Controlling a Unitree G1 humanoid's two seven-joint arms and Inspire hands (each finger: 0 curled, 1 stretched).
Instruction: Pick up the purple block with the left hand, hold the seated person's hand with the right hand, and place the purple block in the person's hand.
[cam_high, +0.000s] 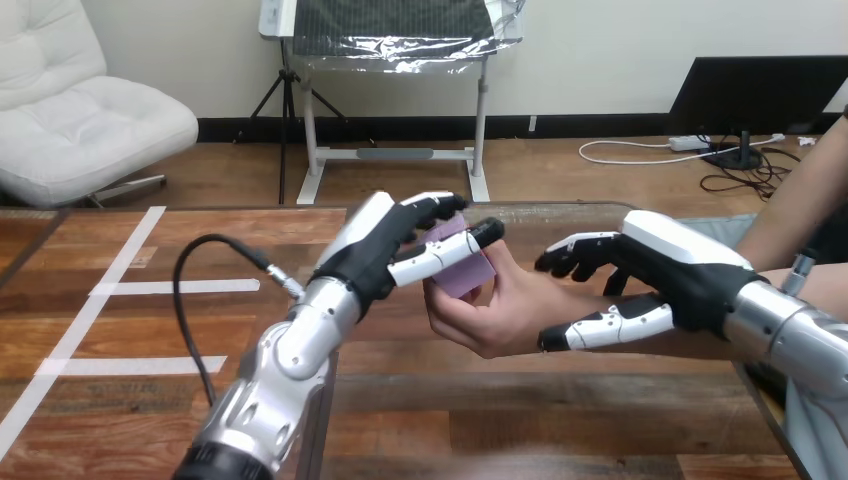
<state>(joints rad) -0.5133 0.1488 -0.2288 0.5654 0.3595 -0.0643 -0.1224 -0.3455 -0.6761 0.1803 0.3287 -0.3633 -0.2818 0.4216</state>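
Observation:
My left hand (385, 250) is over the middle of the table, open around the purple block (463, 272), with the thumb across the block's front and the fingers behind its top. The block's lower part sits in the person's hand (495, 315), which lies palm up just right of my left hand, its fingers curling up against the block. The person's forearm comes in from the right. My right hand (675, 275) is at the person's wrist (560, 300), fingers curled over the far side and thumb over the near side.
White tape lines (120, 286) mark the wooden table (560, 420) at the left. A black cable (185, 300) loops up from my left forearm. The table's right edge runs close under my right arm.

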